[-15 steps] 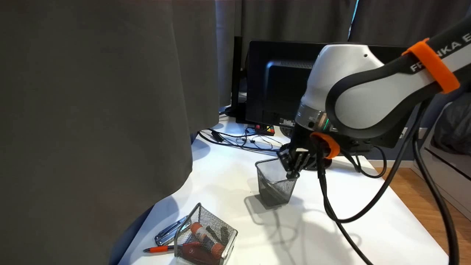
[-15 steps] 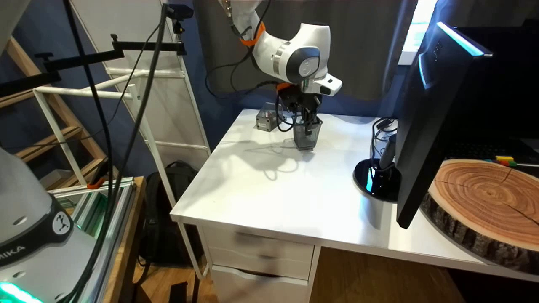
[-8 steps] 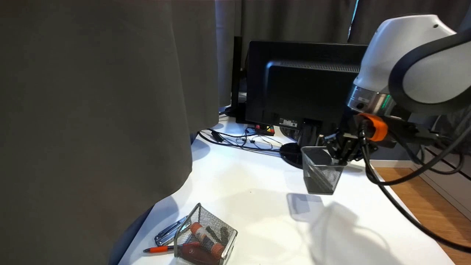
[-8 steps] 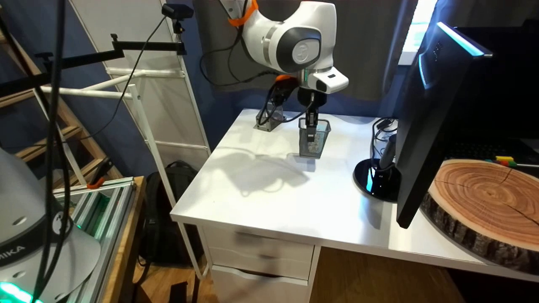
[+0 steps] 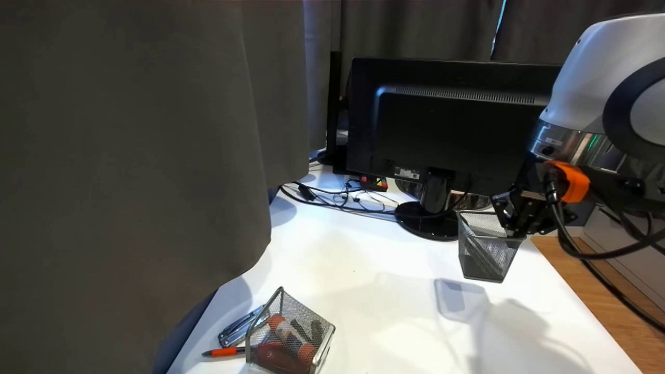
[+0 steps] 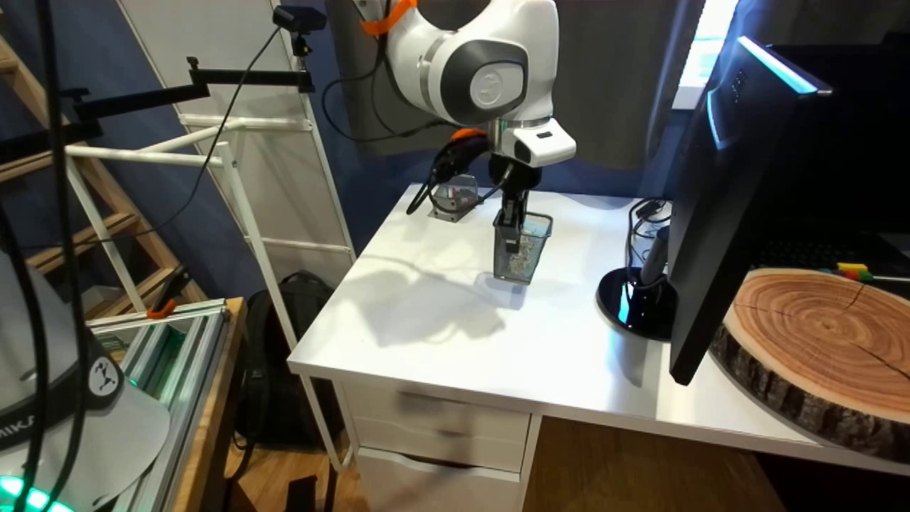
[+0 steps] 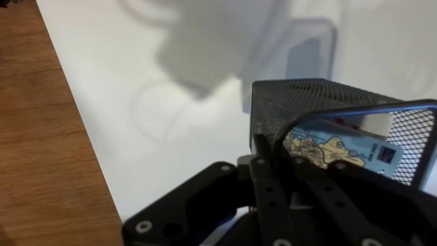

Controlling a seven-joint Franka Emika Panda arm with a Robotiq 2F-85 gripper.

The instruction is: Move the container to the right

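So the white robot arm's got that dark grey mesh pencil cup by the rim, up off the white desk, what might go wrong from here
Tilting or slipping: the black end effector grips the dark grey wire-mesh pencil cup at one spot on its rim, so it might swing and spill the pale blue printed card inside.

Falling: the wrist view shows the edge of the white desk, with brown wooden floor beyond; releasing past it would probably drop the cup.

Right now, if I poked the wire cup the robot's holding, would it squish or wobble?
The wire cup probably wouldn't squish easily, as its rim looks like a solid frame. It's likely light for its size, because it's see-through mesh. It might wobble: the gripper pinches it at one side only, and the cup hangs above the desk.
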